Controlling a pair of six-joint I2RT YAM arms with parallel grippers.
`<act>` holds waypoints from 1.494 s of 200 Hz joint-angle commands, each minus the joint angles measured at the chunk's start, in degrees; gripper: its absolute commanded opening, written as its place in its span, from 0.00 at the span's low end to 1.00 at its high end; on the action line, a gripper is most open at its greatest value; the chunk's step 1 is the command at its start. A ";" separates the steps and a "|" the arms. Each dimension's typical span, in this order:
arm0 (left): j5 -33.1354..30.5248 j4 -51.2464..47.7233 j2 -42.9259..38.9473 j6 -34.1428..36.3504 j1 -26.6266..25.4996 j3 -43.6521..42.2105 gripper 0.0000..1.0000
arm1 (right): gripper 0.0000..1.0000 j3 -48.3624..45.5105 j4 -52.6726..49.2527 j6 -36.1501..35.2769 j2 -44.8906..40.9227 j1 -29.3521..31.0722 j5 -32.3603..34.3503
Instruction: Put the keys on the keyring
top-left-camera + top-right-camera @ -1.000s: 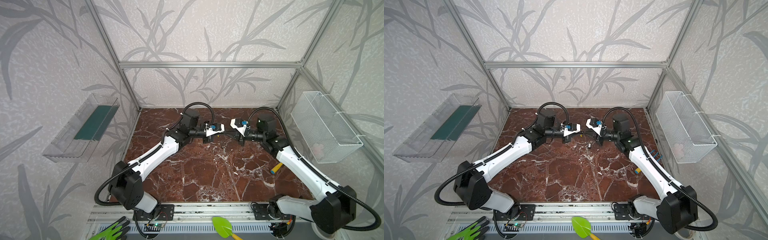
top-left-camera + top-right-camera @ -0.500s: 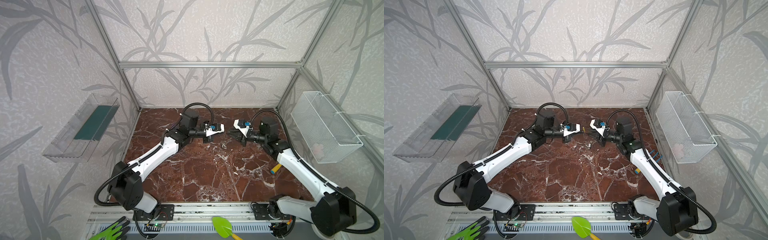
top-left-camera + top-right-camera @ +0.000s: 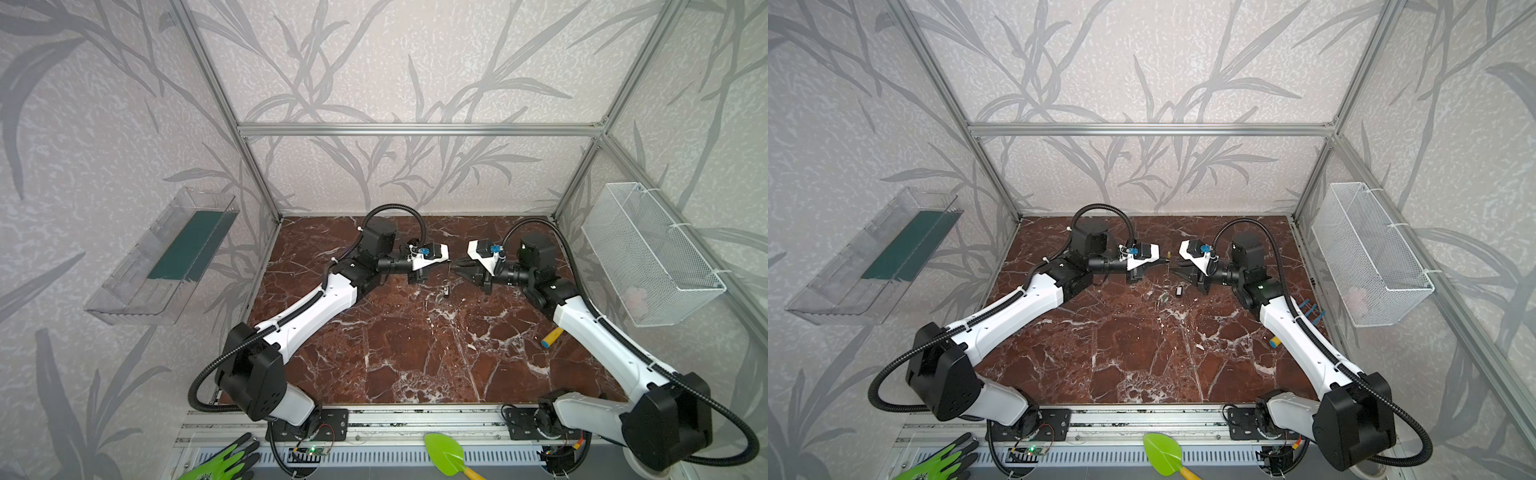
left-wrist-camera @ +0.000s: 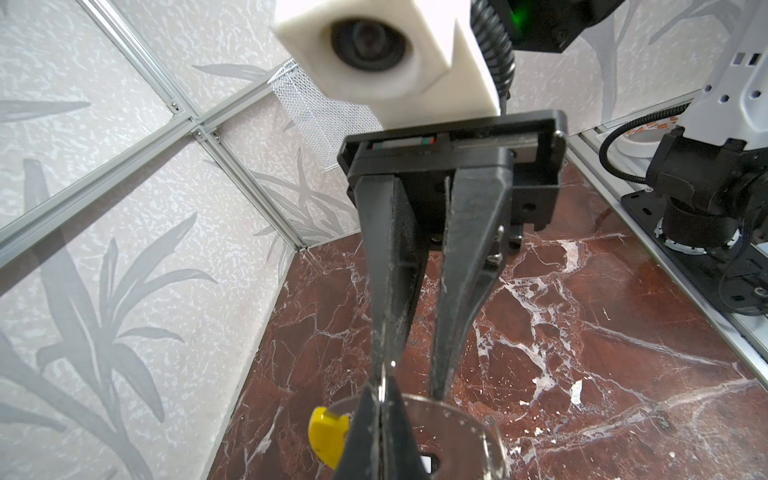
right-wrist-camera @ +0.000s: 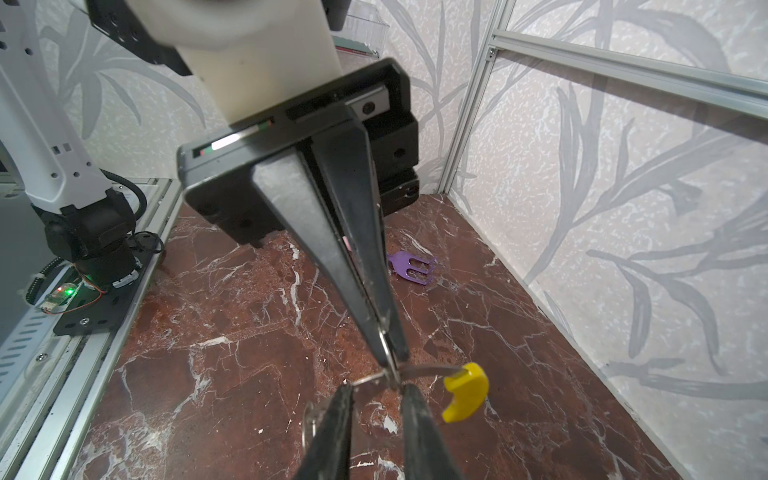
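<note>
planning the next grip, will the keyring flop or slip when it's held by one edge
Probably stiff: the keyring holds a round arc though the left claw pinches only one spot. Likely light, since it's thin wire. It may pivot or slip in that narrow pinch; the yellow sleeve looks grippier.

Work surface: red-brown marble-patterned tabletop (image 3: 415,357) with white veining, walled on three sides. Items lying on it: one small dark object with a pale face (image 3: 446,290), back centre; one yellow handle with a blue end (image 3: 550,337), right side; one purple fork-shaped tool (image 5: 411,268), close to a wall.
</note>
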 commanded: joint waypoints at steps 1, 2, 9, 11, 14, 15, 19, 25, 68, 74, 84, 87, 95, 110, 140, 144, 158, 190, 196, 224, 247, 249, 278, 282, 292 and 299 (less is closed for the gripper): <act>2.70 7.47 -0.76 -5.22 0.37 -1.38 0.00 | 0.24 1.36 -0.13 -0.13 0.09 -0.24 1.30; 2.72 7.73 -0.70 -5.39 0.43 -1.46 0.00 | 0.24 1.33 -0.17 -0.14 0.08 -0.26 1.48; 2.68 9.80 -0.73 -7.21 0.66 -2.29 0.00 | 0.23 1.03 0.16 0.11 -0.09 -0.29 3.58; 2.71 10.51 -0.66 -7.78 0.73 -2.55 0.00 | 0.24 0.78 0.37 0.28 -0.16 -0.35 4.15; 2.64 11.55 -0.69 -8.59 0.90 -2.93 0.00 | 0.24 0.60 0.72 0.47 -0.25 -0.47 4.97; 2.65 11.84 -0.66 -8.97 0.96 -3.03 0.00 | 0.24 0.47 0.83 0.50 -0.26 -0.51 5.16; 2.78 13.20 -0.71 -10.22 1.28 -3.46 0.00 | 0.24 0.08 1.08 0.67 -0.29 -0.77 5.92; 3.04 14.89 -0.56 -11.97 1.59 -4.02 0.00 | 0.25 -0.34 1.41 1.21 -0.28 -1.34 6.52; 1.90 19.26 -1.67 -16.92 3.83 -7.66 0.00 | 0.33 -3.84 6.29 14.18 3.19 -2.93 17.32; 1.44 18.96 -2.04 -16.78 4.12 -8.19 0.00 | 0.33 -3.80 5.48 16.16 3.99 -2.92 19.07; 0.66 18.07 -2.83 -15.90 4.74 -9.26 0.00 | 0.31 -3.29 3.11 19.34 6.01 -2.69 21.88; 0.33 17.58 -3.09 -15.52 4.89 -9.47 0.00 | 0.31 -3.12 2.30 20.01 6.66 -2.52 22.55; -0.33 16.67 -3.87 -14.67 5.35 -10.25 0.00 | 0.28 -3.04 0.55 23.16 8.52 -1.85 24.02; -1.44 16.76 -5.16 -14.06 6.07 -11.90 0.00 | 0.25 -3.08 -1.01 30.73 12.43 0.29 28.07; -2.79 16.54 -6.93 -12.41 7.13 -13.66 0.00 | 0.26 -3.86 -0.97 35.67 19.72 5.34 37.52; -2.93 16.44 -7.16 -12.23 7.26 -13.95 0.00 | 0.26 -3.65 -1.29 36.43 20.77 5.57 38.92; -3.04 16.32 -7.81 -11.92 7.51 -14.57 0.00 | 0.25 -2.07 -3.63 43.15 23.86 5.35 44.06; -3.56 15.55 -9.56 -11.20 7.79 -16.19 0.00 | 0.26 3.43 -9.78 50.64 28.15 6.76 49.27; -3.52 15.48 -9.72 -11.13 7.88 -16.45 0.00 | 0.27 4.39 -10.30 51.80 29.85 7.06 49.89; -3.57 15.19 -10.55 -10.69 8.25 -17.32 0.00 | 0.29 9.20 -14.62 54.10 34.39 7.69 51.92; -3.36 14.87 -10.92 -10.41 8.65 -17.80 0.00 | 0.33 12.47 -16.25 53.77 37.80 8.16 52.14; -3.35 14.81 -10.96 -10.38 8.66 -17.87 0.00 | 0.33 12.85 -16.49 53.62 37.98 8.26 52.30; -3.51 14.14 -11.86 -9.85 9.25 -18.42 0.00 | 0.37 14.97 -19.58 51.87 40.03 10.26 53.75; -3.59 14.14 -11.93 -9.79 9.39 -18.57 0.00 | 0.37 15.01 -19.72 51.94 40.27 10.43 53.79; -3.58 14.05 -12.13 -9.79 9.58 -18.69 0.00 | 0.37 15.48 -20.58 52.24 41.00 11.06 53.67; -3.45 13.93 -12.15 -9.83 9.70 -18.82 0.00 | 0.38 16.01 -21.49 52.04 41.57 11.43 53.57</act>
